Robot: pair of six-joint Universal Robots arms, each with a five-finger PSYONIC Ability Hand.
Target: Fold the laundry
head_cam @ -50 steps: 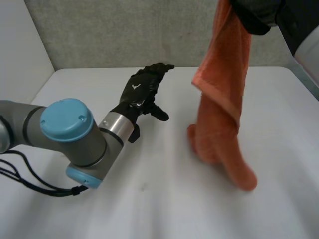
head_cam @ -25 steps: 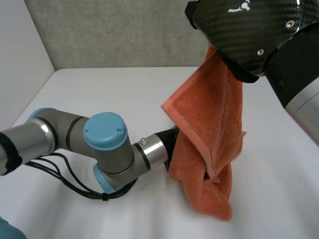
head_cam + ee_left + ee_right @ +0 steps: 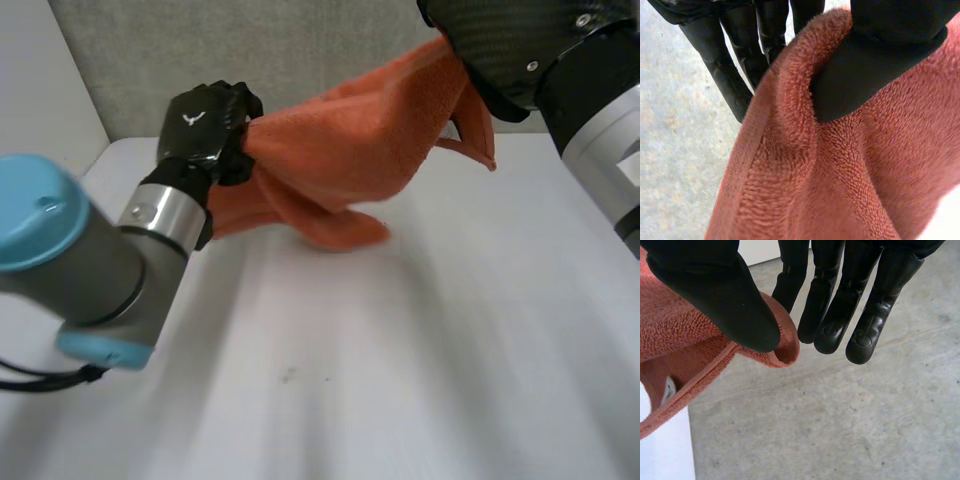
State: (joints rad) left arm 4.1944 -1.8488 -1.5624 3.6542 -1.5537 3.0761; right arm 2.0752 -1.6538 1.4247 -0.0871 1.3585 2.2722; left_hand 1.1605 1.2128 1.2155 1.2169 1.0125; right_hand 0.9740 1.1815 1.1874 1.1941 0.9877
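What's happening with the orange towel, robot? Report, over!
Left hand pinches one end of orange towel. Right hand pinches the other. Towel spans between, lowest fold by the table.

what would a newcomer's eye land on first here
The orange towel strung in the air between two black hands, above the white table. The left hand pinches one end, and the right hand pinches an edge at the other, higher end.

You'll see the towel point(image 3: 340, 165) is orange terry cloth, rough-piled; the left hand point(image 3: 205, 125) looks glossy black; the right hand point(image 3: 500, 40) shows glossy carbon weave; the tabletop point(image 3: 400, 380) is smooth matt white; the far wall point(image 3: 300, 50) is rough grey.
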